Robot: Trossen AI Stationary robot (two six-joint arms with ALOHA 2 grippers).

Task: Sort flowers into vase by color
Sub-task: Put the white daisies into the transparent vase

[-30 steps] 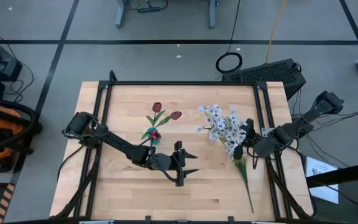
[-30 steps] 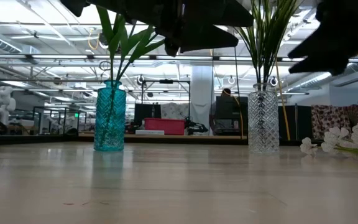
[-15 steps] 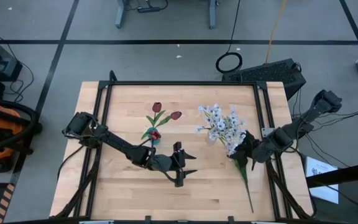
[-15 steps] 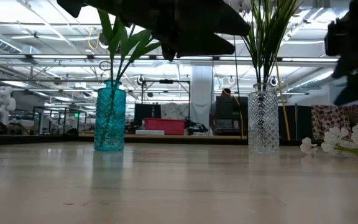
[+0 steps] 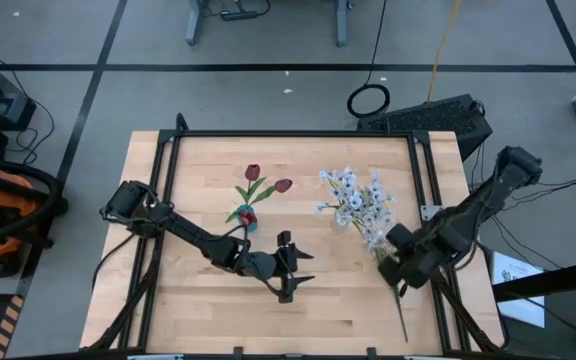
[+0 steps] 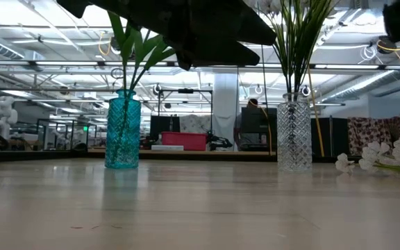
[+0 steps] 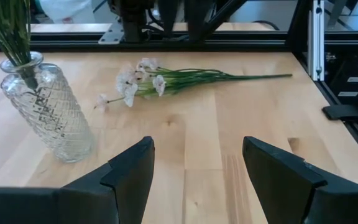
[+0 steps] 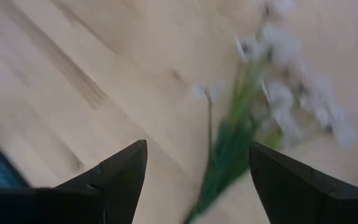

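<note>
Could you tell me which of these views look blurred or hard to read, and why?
Right wrist view: motion-smeared, the white flower spray is only soft streaks past the open right gripper. Low view: backlit by ceiling lights, so the arms overhead are black silhouettes, while the teal vase and clear vase read sharply. Left wrist and high views: evenly lit, crisp.

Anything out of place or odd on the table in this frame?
One white spray lies flat on the table, outside the clear vase. The right end effector hovers open over its stem; the left end effector waits open mid-table. Nothing is spilled or damaged.
</note>
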